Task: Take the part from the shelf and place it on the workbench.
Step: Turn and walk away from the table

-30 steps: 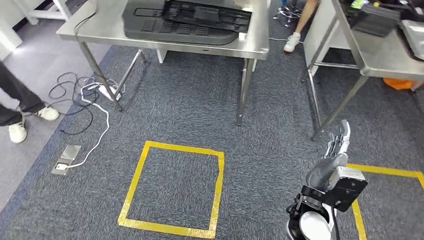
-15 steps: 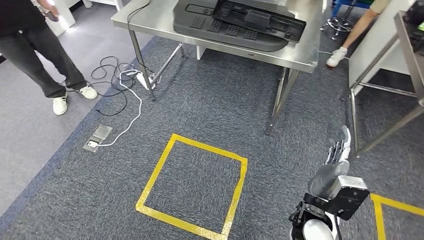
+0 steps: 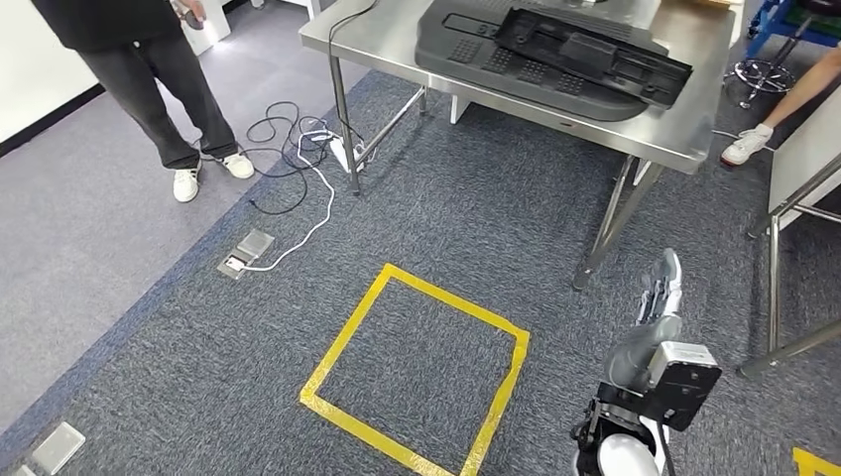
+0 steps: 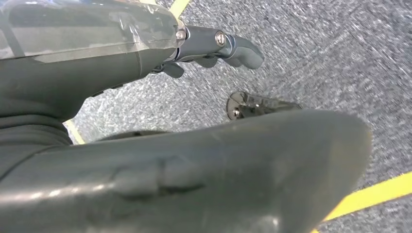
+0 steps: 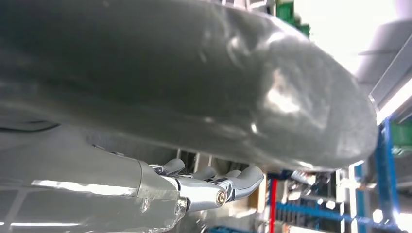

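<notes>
While the big dark grey plastic part (image 3: 550,55) lies flat on the shiny steel workbench (image 3: 684,149), the robot's right hand (image 3: 660,297) hangs low over the blue-grey carpet (image 3: 446,238) with its fingers straight, side by side, and nothing in them. Its left hand (image 4: 214,46) also holds nothing, fingers stretched out over the carpet near yellow floor tape (image 4: 374,196). If that part is the one meant, the job looks nearly done; I see blue shelving in the background.
</notes>
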Robot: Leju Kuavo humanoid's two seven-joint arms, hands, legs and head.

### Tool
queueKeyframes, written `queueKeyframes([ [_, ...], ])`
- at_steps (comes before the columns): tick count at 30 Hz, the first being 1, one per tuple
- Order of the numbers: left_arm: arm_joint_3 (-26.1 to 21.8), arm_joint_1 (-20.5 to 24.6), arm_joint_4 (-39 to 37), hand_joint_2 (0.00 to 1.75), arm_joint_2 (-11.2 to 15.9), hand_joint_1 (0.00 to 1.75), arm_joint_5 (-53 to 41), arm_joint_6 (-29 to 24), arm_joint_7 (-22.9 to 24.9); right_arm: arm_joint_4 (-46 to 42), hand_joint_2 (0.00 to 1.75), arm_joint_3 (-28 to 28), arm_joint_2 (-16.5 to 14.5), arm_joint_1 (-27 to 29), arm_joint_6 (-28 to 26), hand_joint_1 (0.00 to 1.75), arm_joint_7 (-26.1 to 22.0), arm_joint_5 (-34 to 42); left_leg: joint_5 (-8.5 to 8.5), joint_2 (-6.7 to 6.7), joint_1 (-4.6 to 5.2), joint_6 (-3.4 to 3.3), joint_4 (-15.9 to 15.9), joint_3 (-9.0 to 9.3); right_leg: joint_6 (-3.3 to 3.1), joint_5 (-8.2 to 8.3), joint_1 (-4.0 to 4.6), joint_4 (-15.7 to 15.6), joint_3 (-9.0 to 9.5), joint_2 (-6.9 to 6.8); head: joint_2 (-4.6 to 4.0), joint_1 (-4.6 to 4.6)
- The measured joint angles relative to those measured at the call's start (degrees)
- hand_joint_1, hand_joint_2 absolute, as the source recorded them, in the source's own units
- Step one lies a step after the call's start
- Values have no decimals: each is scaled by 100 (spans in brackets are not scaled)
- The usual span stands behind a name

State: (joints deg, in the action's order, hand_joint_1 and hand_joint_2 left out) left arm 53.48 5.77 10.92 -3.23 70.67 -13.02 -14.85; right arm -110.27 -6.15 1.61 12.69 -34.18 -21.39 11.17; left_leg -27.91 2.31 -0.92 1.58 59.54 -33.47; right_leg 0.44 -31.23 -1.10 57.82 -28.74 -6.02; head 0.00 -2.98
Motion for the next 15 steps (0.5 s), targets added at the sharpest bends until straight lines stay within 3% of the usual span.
queueKeyframes([
  [2,-1,-8,-4,0,1,0,16,0,8,-3,0,-12,17,6,17,0,2,-10,7,-88,1,-82,-20,-9,68,-24,-7,-21,42,-53,0,-9],
  [4,-2,-10,-8,0,2,0,40,-2,9,-8,0,-22,36,12,46,0,5,-22,27,-179,-26,-155,-67,12,120,-195,-29,152,-3,128,0,-38],
  [6,-3,1,-8,0,1,0,67,-14,17,-14,0,-30,57,51,67,0,8,-35,40,-278,-37,-203,-95,22,130,-563,-36,812,-308,435,0,-104],
  [8,-4,8,-8,0,-1,0,91,-31,35,-17,0,-39,74,137,79,0,1,-50,36,-411,-22,-224,-94,21,116,-789,-25,1522,-685,557,0,-174],
  [9,-5,8,-8,0,-1,0,102,-37,46,-17,0,-49,80,183,84,0,-9,-58,33,-488,-12,-228,-92,28,100,-732,-21,1623,-766,576,0,-205],
  [10,-6,7,-8,0,-1,0,111,-44,57,-17,0,-60,85,221,88,0,-20,-67,30,-570,-4,-230,-90,39,74,-557,-19,1481,-738,597,0,-231],
  [11,-8,8,-8,0,-1,0,118,-49,67,-18,0,-72,90,247,92,0,-31,-75,27,-654,1,-229,-89,52,41,-309,-18,1148,-625,646,0,-255],
  [13,-14,15,-8,0,-11,0,123,-57,75,-21,0,-89,103,281,95,0,-43,-86,25,-807,1,-208,-77,36,-22,71,-27,414,-363,962,0,-279],
  [15,-19,20,-8,0,-21,0,125,-57,80,-31,0,-104,118,315,96,0,-50,-90,44,-945,-33,-147,-67,-27,-43,150,-18,105,-272,1179,0,-287],
])
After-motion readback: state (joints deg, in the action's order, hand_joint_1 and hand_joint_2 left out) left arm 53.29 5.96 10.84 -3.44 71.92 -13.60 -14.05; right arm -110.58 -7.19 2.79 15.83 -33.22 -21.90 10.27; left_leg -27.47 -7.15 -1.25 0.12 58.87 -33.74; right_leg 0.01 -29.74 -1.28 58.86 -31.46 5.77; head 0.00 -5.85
